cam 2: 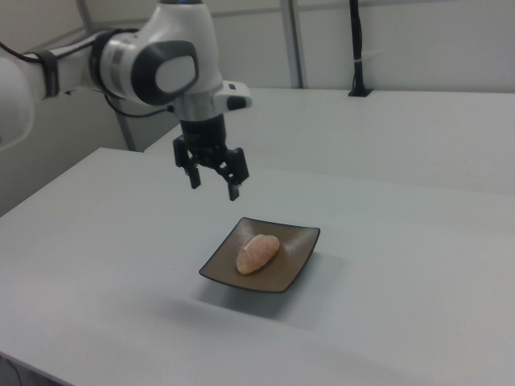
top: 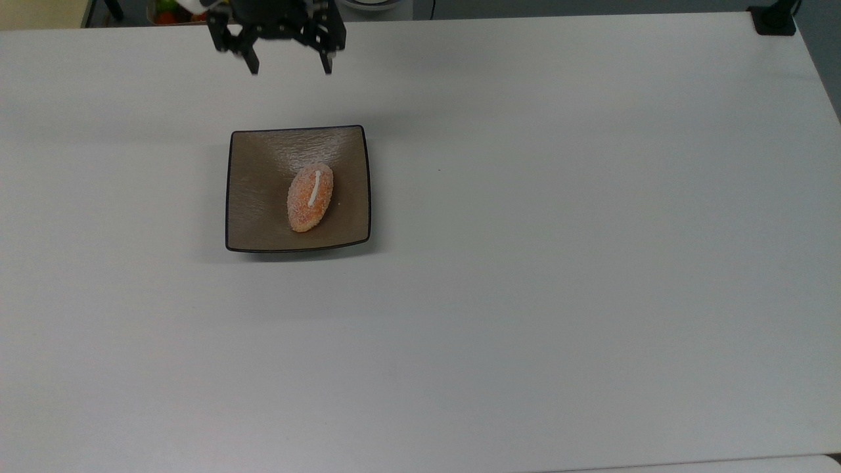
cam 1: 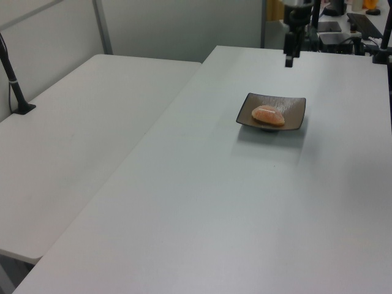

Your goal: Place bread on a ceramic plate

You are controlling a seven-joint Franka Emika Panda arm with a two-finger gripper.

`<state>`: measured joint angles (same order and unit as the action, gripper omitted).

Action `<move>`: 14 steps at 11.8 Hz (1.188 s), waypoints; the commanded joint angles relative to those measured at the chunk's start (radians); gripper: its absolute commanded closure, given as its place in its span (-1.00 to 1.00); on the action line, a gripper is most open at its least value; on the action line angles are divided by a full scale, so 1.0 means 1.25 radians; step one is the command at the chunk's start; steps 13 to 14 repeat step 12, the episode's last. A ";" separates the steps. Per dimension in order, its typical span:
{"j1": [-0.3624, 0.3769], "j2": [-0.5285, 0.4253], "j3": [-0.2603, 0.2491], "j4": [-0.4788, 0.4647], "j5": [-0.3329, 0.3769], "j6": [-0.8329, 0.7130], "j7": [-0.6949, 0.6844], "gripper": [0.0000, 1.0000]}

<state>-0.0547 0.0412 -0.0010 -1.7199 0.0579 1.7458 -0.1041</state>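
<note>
A: Since the bread [top: 310, 197] lay flat on the ceramic plate [top: 256, 217], would you have called the job finished?

B: I judged it so. The bun rested on its own, slightly toward the top view's right of the dish's middle, its white stripe facing up. Nothing touched it.

A: Where was the gripper [top: 290, 67] at that point?

B: It hung in the air well apart from the plate, near the top edge of the top view. In the right view the gripper [cam 2: 213, 185] hovered above and toward the right view's left of the dish, clearly clear of the bread [cam 2: 257, 252].

A: And the fingers [cam 2: 193, 180]?

B: They were spread wide with nothing between them. Both black tips pointed down at the bench [top: 558, 230], empty.

A: Did the plate sit properly?

B: It looked level on the white bench, all four rounded corners in sight in the top view. In the left view the ceramic plate [cam 1: 293, 121] carried the bread [cam 1: 268, 114] near its centre, and the gripper [cam 1: 288, 60] was off beyond its far edge.

A: So what remained?

B: As far as I could judge, nothing of the placing itself. The bread was down, released, and steady. At most the arm needed to retire to a resting pose, which the task sentence did not ask for.
</note>
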 commanded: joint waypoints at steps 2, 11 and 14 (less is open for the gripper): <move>0.064 -0.056 0.007 -0.045 -0.057 -0.047 0.100 -1.00; 0.077 -0.042 0.036 -0.060 -0.086 0.032 0.121 -1.00; 0.077 -0.042 0.036 -0.059 -0.084 0.032 0.121 -1.00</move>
